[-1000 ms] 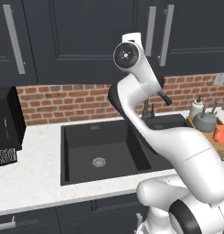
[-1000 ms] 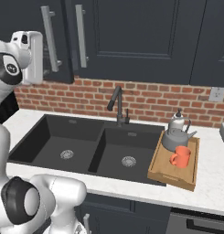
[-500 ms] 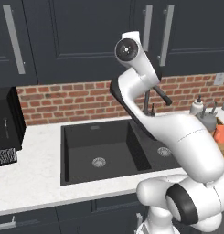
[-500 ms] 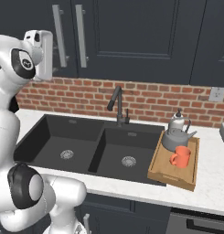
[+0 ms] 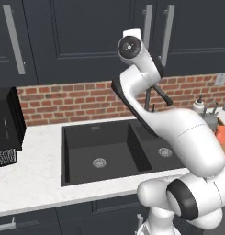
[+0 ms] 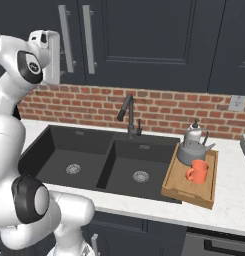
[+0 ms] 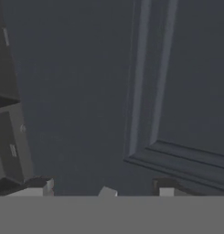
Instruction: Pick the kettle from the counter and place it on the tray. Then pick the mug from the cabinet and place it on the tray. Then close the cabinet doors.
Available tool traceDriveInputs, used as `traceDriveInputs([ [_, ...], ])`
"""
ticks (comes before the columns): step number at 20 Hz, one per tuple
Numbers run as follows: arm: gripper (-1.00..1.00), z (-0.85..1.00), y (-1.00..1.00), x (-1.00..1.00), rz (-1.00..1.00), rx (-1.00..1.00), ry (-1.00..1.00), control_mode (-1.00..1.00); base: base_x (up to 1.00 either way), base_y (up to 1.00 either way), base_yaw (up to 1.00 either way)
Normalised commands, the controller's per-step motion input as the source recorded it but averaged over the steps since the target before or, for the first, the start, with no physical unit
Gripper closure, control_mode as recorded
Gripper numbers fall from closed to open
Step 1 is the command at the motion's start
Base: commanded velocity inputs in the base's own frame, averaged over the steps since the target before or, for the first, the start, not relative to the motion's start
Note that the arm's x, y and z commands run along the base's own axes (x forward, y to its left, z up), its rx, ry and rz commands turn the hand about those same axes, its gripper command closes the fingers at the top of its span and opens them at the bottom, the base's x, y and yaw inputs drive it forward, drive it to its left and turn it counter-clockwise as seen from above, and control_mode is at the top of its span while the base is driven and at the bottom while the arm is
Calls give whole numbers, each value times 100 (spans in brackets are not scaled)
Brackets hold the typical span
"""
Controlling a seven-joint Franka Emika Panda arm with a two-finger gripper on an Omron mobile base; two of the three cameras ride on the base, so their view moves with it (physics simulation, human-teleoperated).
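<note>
The grey kettle (image 6: 192, 146) and the orange mug (image 6: 197, 171) both stand on the wooden tray (image 6: 174, 186), on the white counter (image 6: 229, 200) right of the sink. From the left base view the kettle (image 5: 208, 120) and mug (image 5: 222, 133) peek out behind my arm. The dark wall cabinet's doors (image 6: 124, 40) look shut, with their bar handles (image 6: 86, 36) side by side. My gripper (image 7: 102, 187) is raised close to a door panel (image 7: 81, 91). Its fingertips (image 7: 38, 184) stand wide apart and hold nothing.
A dark double sink (image 6: 94, 162) with a black faucet (image 6: 127, 114) lies below my arm. A brick backsplash (image 6: 159, 107) runs behind it. A soap bottle (image 5: 198, 105) stands by the kettle, and a black appliance (image 5: 4, 126) sits at the far left.
My hand has shifted slightly to the right along the cabinet front, towards the door handles, and the arm has straightened up. Kettle, mug and tray have not moved.
</note>
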Motion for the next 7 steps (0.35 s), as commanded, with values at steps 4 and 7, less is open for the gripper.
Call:
traceDriveInputs([
  [4,-100,-26,-13,38,2,0,5,-100,0,0,0],
  [7,-100,-22,-13,11,1,0,5,-100,0,0,0],
])
